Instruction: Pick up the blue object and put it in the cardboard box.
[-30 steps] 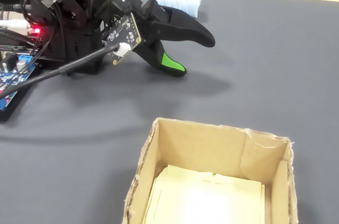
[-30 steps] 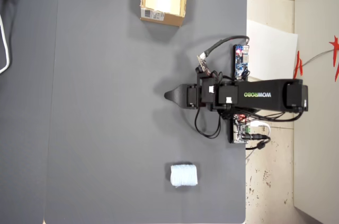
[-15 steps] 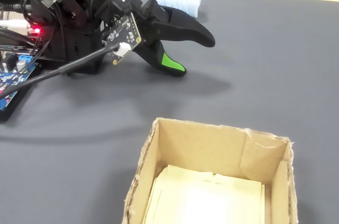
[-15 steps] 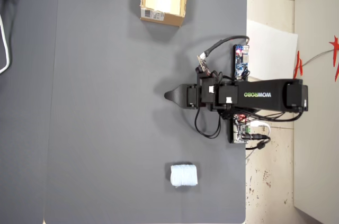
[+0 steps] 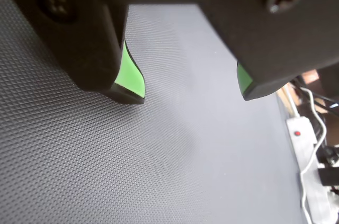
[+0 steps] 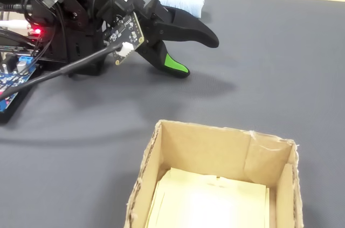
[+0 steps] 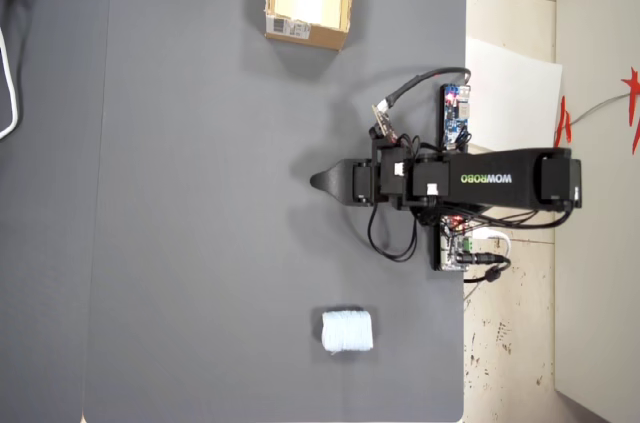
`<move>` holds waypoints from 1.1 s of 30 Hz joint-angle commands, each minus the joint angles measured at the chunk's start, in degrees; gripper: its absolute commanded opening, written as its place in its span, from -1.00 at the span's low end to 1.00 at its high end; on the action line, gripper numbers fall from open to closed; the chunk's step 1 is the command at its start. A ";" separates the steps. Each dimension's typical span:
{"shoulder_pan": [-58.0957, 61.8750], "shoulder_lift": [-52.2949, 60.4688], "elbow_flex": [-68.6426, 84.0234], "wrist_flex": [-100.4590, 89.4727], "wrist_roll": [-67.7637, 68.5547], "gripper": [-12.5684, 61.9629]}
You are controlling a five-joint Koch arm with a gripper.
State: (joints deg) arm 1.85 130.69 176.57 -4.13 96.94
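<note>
Closest to the wrist camera are the black jaws of the gripper (image 5: 193, 94), each lined with a green pad, standing clearly apart with only bare mat showing between them. They hold nothing and hang just above the grey mat (image 5: 106, 171). In the fixed view the gripper (image 6: 199, 55) shows one jaw reaching forward and the other angled down with its green pad (image 6: 173, 64) showing, its tip close to the mat.

Nearest in the fixed view stands the cardboard box (image 6: 210, 150), open at the top with a pale yellowish floor. From overhead the cardboard box (image 7: 308, 33) sits at the upper edge of the mat, its long axis running up and down the picture, a white label on the near outer side.

Well apart from both, the blue object (image 7: 347, 330) lies flat on the mat toward the bottom of the overhead view, its long axis running left to right. In the fixed view the blue object (image 6: 180, 0) rests behind the arm near the mat's far edge.
</note>
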 commanded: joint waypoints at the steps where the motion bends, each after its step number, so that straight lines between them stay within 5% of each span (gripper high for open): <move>1: -0.62 4.92 2.11 1.93 3.96 0.24; 33: -16.26 4.92 0.18 4.13 17.49 0.24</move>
State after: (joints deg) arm -13.10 130.69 176.40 -4.04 108.54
